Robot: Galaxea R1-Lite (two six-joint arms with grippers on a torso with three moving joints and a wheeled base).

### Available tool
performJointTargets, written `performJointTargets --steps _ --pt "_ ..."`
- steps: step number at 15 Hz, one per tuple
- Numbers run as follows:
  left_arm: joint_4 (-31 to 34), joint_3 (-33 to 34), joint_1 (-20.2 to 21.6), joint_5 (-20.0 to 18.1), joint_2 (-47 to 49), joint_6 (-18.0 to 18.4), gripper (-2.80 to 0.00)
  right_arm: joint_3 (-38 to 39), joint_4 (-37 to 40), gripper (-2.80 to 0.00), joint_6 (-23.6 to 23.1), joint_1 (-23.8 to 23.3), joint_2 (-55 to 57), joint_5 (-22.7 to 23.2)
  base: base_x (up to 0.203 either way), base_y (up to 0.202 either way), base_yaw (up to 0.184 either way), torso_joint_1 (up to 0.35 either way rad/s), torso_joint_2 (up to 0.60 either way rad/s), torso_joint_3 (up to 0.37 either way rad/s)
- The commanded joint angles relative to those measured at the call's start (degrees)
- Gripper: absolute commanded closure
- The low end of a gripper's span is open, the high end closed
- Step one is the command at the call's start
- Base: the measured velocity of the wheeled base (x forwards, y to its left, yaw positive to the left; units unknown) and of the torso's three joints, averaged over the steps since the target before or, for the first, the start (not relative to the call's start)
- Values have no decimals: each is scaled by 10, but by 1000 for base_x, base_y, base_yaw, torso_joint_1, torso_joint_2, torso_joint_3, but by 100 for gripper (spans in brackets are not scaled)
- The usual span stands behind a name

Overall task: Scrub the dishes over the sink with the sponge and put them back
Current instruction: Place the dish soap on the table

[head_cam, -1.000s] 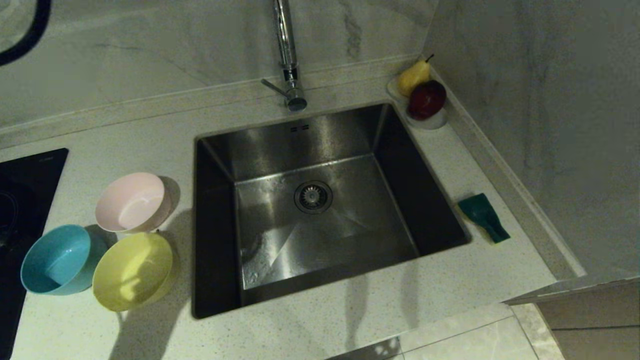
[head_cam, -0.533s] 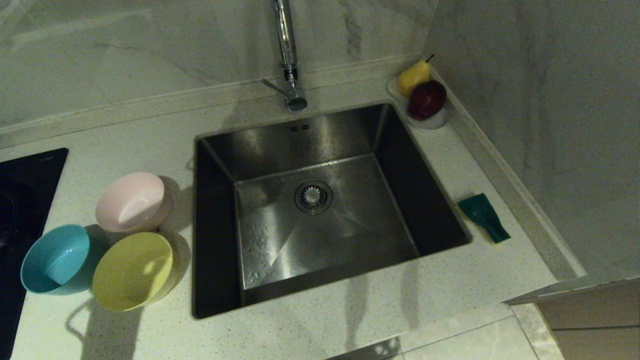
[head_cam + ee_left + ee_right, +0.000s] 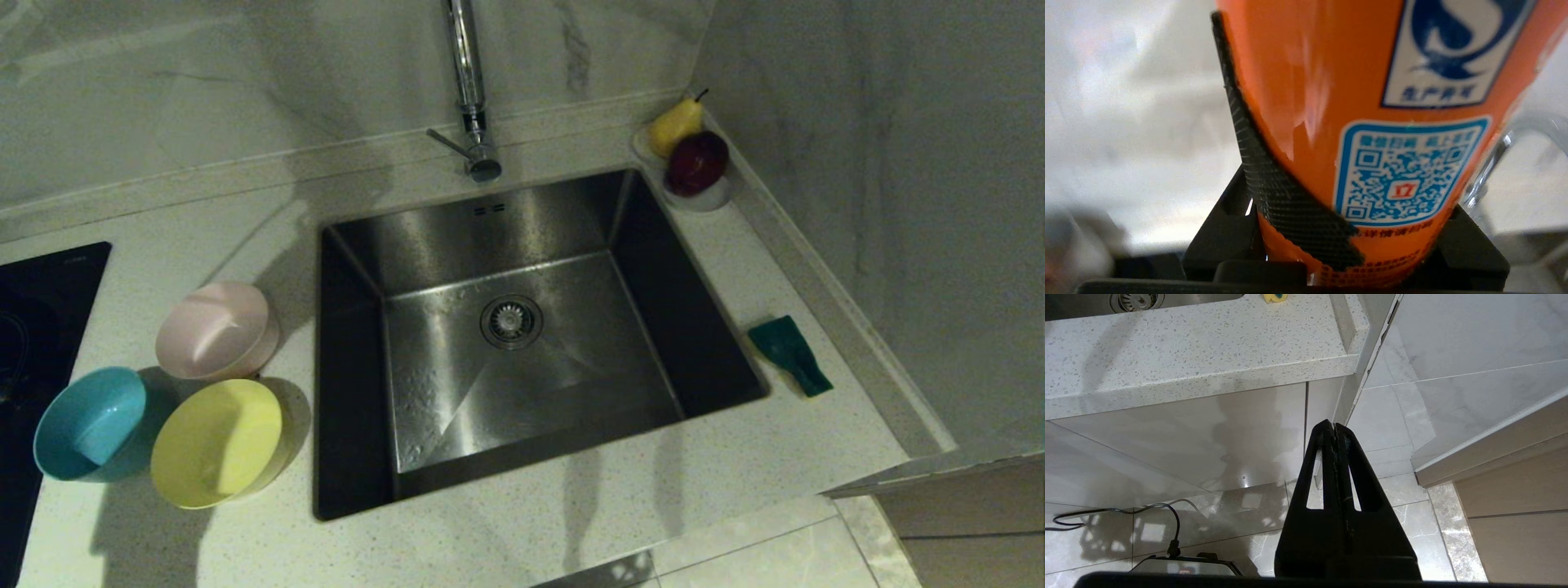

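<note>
Three bowls stand on the counter left of the sink (image 3: pixel 571 343): pink (image 3: pixel 214 329), blue (image 3: pixel 90 423) and yellow (image 3: pixel 216 441). The sponge (image 3: pixel 790 354) lies green face up on the counter right of the sink; its yellow edge (image 3: pixel 1275 297) also shows in the right wrist view. My left gripper (image 3: pixel 1372 122) is outside the head view and shut on an orange labelled bottle (image 3: pixel 1310 81), with a mesh finger pad (image 3: pixel 1274 179) pressed on its side. My right gripper (image 3: pixel 1334 426) hangs shut and holds nothing, out past the counter's front edge.
A tall chrome tap (image 3: pixel 467 82) rises behind the sink. A small dish with a pear and a red apple (image 3: pixel 690 155) sits in the back right corner. A black hob (image 3: pixel 33 327) lies at the far left. Walls close in behind and on the right.
A dark cable at the head view's top left corner has gone out of view, and shadows have shifted over the counter and bowls. Bowls and sponge have not moved.
</note>
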Motion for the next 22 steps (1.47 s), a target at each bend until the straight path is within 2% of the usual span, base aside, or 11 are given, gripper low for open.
performJointTargets --steps 1,3,5,6,7,9,11,14,15,19,22 --pt "19 5 90 -31 -15 -144 0 0 -1 0 0 0 0 0 0 0 0 0 0 0" --pt "32 15 132 -58 -18 -193 0 0 -1 0 0 0 0 0 0 0 0 0 0 0" --pt "35 40 228 -81 -16 -231 0 0 0 0 0 0 0 0 0 0 0 0 0 0" --pt "28 69 282 -94 -11 -246 0 0 0 0 0 -1 0 0 0 0 0 0 0 0" --pt "16 102 318 -106 -5 -261 0 0 0 0 0 -1 0 0 0 0 0 0 0 0" --pt "-15 124 338 -116 4 -277 0 0 0 0 0 0 0 0 0 0 0 0 0 0" --pt "-91 199 369 -116 14 -286 0 0 0 0 0 0 0 0 0 0 0 0 0 0" --pt "-282 334 403 -115 70 -266 0 0 -1 0 0 0 0 0 0 0 0 0 0 0" --pt "-321 354 418 -113 95 -258 0 0 0 0 0 0 0 0 0 0 0 0 0 0" --pt "-341 369 441 -74 157 -249 0 0 -1 0 0 0 0 0 0 0 0 0 0 0" --pt "-434 387 440 -27 231 -247 0 0 0 0 0 0 0 0 0 0 0 0 0 0"
